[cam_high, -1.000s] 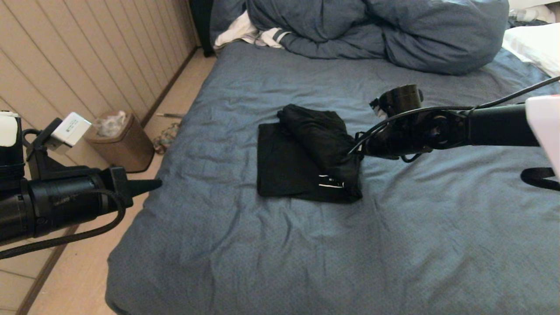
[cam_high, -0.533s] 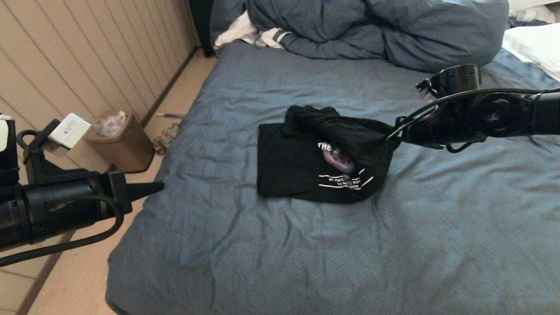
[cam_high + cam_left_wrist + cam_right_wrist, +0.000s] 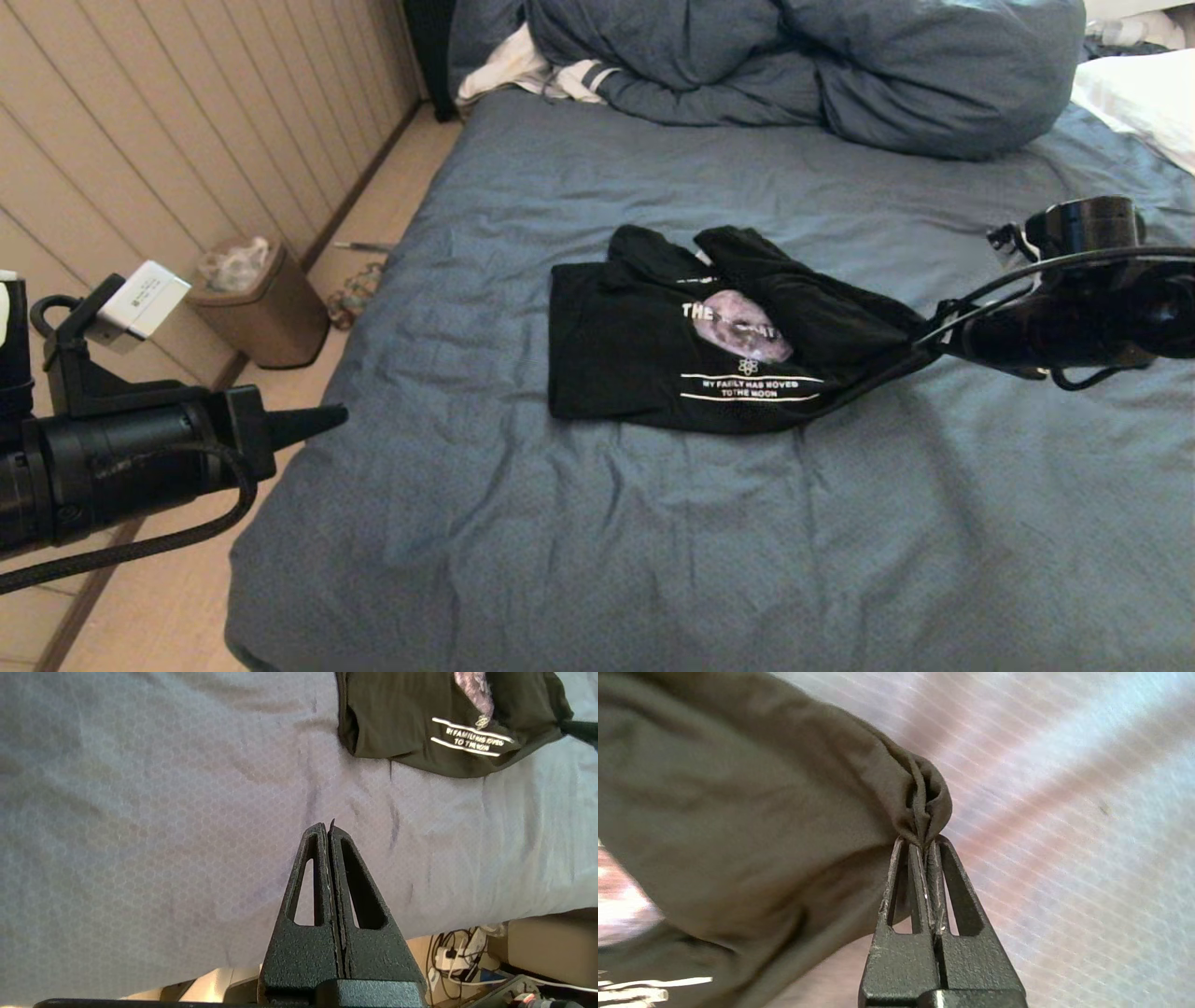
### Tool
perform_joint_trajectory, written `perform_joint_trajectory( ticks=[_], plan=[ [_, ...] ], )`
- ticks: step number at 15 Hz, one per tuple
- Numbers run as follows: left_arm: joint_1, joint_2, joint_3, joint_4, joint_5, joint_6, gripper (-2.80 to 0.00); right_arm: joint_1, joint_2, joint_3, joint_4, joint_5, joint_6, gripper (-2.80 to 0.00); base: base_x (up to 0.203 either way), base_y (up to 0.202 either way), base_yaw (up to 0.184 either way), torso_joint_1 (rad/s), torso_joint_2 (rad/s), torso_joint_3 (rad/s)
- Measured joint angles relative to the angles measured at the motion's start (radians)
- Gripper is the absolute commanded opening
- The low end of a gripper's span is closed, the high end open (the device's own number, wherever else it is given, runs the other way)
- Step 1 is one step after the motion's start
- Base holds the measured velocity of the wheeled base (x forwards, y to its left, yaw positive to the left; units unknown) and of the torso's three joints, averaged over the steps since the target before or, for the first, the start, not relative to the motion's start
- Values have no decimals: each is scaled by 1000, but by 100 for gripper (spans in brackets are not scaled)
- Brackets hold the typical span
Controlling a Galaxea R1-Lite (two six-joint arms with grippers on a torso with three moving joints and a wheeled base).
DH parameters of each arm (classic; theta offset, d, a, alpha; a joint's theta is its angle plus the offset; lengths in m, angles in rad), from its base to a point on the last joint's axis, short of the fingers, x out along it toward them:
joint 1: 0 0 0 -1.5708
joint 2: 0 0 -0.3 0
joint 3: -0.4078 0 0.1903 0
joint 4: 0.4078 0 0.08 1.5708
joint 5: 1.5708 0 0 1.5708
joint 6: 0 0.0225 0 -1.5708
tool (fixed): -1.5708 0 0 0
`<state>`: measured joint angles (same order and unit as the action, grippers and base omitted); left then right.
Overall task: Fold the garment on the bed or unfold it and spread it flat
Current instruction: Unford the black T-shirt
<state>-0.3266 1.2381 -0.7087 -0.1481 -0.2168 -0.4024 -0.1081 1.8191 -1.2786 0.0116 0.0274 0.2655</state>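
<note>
Head view: the right gripper (image 3: 920, 347), clamped on the garment (image 3: 681, 355), has dragged its top flap rightward across the bed (image 3: 560, 523), baring the moon print, so unfolding is under way; left wrist view: the left gripper (image 3: 329, 833) hangs closed and empty, garment well beyond its tips; right wrist view: black cloth bunches at the pinched tips.

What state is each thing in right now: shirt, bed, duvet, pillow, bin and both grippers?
T-shirt: partly unfolded, print showing, one edge pinched.
Right gripper: shut on the T-shirt's bunched edge.
Left gripper: shut, empty, beside the bed.
Bed: wrinkled cover.
Duvet: bunched at the head.
Pillow: lying flat.
Bin: upright, holding rubbish.
</note>
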Motion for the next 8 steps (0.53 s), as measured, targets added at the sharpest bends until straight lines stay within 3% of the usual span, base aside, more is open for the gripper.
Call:
perform_joint_trajectory(
  ticks=[4,8],
  plan=[
    [0,-4,13,0,0,0,-280,-25,-42,173,-161,-4,-1,-280,0,0,0,0,0,0],
    [0,-4,16,0,-1,0,-280,-61,-104,271,-196,-3,-24,-280,0,0,0,0,0,0]
  ],
)
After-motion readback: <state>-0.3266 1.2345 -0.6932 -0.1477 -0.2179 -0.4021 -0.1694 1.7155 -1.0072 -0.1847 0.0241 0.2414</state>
